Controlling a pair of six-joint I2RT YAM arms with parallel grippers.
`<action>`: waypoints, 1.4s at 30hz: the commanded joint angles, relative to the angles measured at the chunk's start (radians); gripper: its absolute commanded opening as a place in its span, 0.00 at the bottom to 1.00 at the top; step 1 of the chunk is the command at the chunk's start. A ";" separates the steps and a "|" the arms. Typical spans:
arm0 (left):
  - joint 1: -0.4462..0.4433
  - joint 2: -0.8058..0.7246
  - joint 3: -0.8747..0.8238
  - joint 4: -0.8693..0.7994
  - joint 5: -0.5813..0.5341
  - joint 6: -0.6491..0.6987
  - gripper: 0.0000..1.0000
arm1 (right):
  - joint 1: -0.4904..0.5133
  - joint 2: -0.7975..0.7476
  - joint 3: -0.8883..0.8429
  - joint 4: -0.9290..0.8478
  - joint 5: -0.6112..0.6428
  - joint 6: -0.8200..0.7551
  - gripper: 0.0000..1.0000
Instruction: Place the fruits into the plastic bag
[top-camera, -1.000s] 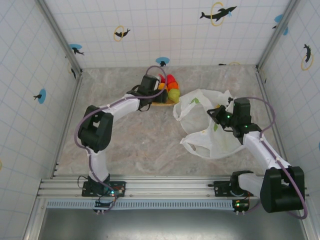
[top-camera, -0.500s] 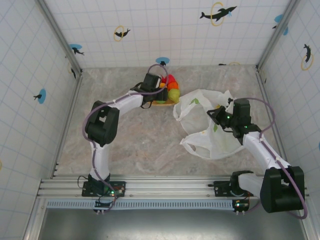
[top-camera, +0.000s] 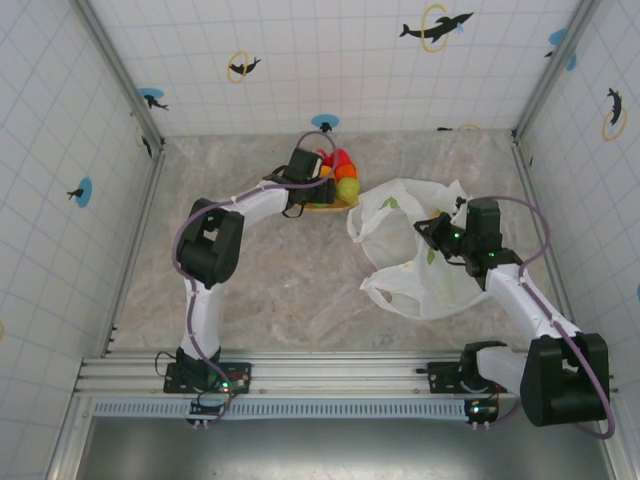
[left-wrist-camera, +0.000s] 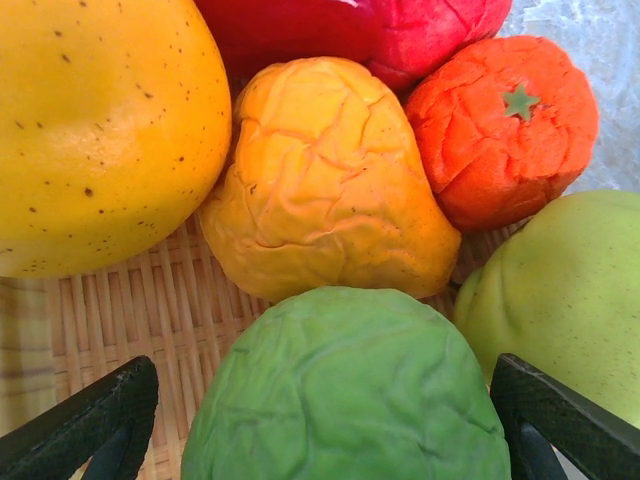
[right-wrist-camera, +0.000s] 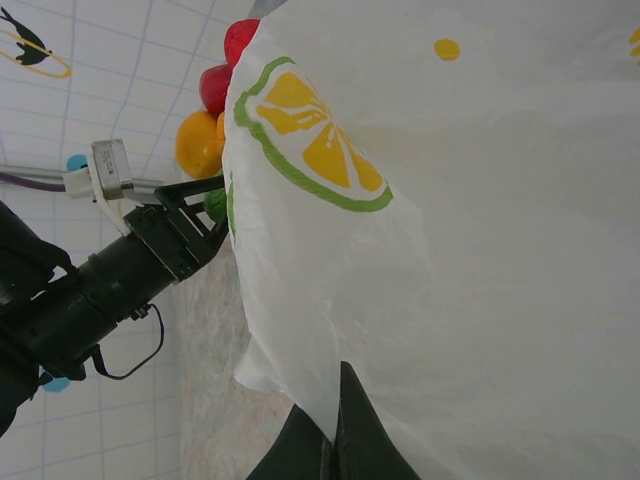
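Top external: the left gripper (top-camera: 319, 185) hung over the fruits (top-camera: 344, 172) at the far side of the surface (top-camera: 280, 280), beside the plastic bag (top-camera: 420, 285). Left wrist: its fingers (left-wrist-camera: 85, 420) stood apart, flanking a green fruit (left-wrist-camera: 345, 400) on a woven plate (left-wrist-camera: 120, 310). Right wrist: the right gripper (right-wrist-camera: 335, 440) was clamped on the plastic bag.

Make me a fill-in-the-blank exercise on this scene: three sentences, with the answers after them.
1. The left gripper stands ____, with one finger on either side of the green fruit.
2. The right gripper is ____ on the plastic bag.
3. The speckled fruit at the left of the left wrist view is ____.
Missing words: open; shut; yellow.
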 joint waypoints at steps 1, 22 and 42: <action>0.010 0.025 0.027 -0.016 0.014 0.009 0.87 | 0.002 -0.020 -0.026 0.027 0.011 0.002 0.00; 0.017 -0.315 -0.287 0.098 0.040 -0.026 0.64 | 0.009 -0.045 -0.037 0.067 0.041 0.068 0.00; -0.358 -0.454 -0.591 0.425 0.339 -0.051 0.60 | 0.022 -0.027 0.011 0.015 -0.056 0.084 0.00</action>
